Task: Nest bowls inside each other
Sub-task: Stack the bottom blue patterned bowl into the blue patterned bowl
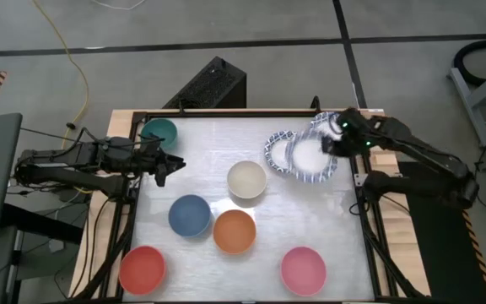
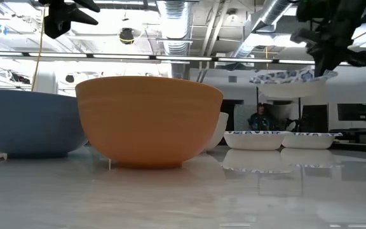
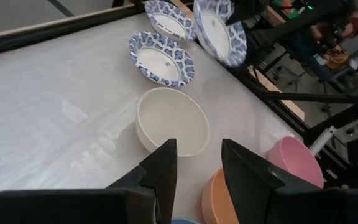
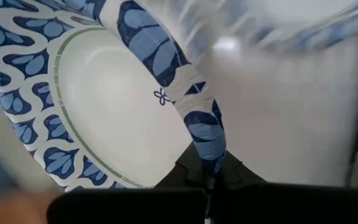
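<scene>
Table centre: a bowl (image 1: 247, 180).
5–7 o'clock: two bowls (image 1: 234, 231) clustered, two more at the near corners.
10 o'clock: one bowl (image 1: 159, 132).
2 o'clock: two patterned bowls (image 1: 278, 150) on the table, a third (image 1: 312, 158) lifted above them.

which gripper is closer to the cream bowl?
Left. The left gripper hovers open well off the cream bowl, toward the teal bowl. The right gripper is farther, holding a patterned bowl aloft.

No readable text, label, brand or number is showing anywhere. The patterned bowl (image 4: 104, 112) is carrying blue ornament, a small flower mark and a thin green ring with tiny, unreadable lettering.
</scene>
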Motion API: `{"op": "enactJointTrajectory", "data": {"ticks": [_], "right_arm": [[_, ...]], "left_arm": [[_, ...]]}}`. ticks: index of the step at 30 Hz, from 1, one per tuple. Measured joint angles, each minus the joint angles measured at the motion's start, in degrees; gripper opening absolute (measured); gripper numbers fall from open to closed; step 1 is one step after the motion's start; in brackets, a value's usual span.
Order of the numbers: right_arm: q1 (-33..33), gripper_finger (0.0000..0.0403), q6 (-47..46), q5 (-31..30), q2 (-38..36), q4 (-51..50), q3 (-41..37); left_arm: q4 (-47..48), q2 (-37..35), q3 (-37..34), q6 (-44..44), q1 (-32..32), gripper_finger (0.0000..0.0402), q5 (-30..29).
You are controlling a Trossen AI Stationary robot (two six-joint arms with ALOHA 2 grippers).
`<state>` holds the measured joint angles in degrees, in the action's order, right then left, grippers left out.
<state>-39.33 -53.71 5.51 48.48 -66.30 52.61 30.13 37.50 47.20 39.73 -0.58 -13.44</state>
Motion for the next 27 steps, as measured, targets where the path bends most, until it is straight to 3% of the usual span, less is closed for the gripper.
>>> {"op": "enactJointTrajectory", "data": {"ticks": [10, 16, 27], "right_arm": [[-19.4, 0.0010, -9.2, -20.1, -2.0, 2.5, 0.3], [-26.9, 0.0010, -10.5, -17.6, 2.6, 7.0, -1.0], [-30.2, 0.0010, -10.9, -10.9, 6.0, 15.1, -11.4]], "left_arm": [[0.0, 0.0, 0.0, -2.7, 0.0, 0.0115, -9.3], [0.0, 0.0, 0.0, -3.7, 0.0, 0.0115, -12.9], [0.0, 0.0, 0.0, -1.8, 0.0, 0.0115, -12.4]]}}
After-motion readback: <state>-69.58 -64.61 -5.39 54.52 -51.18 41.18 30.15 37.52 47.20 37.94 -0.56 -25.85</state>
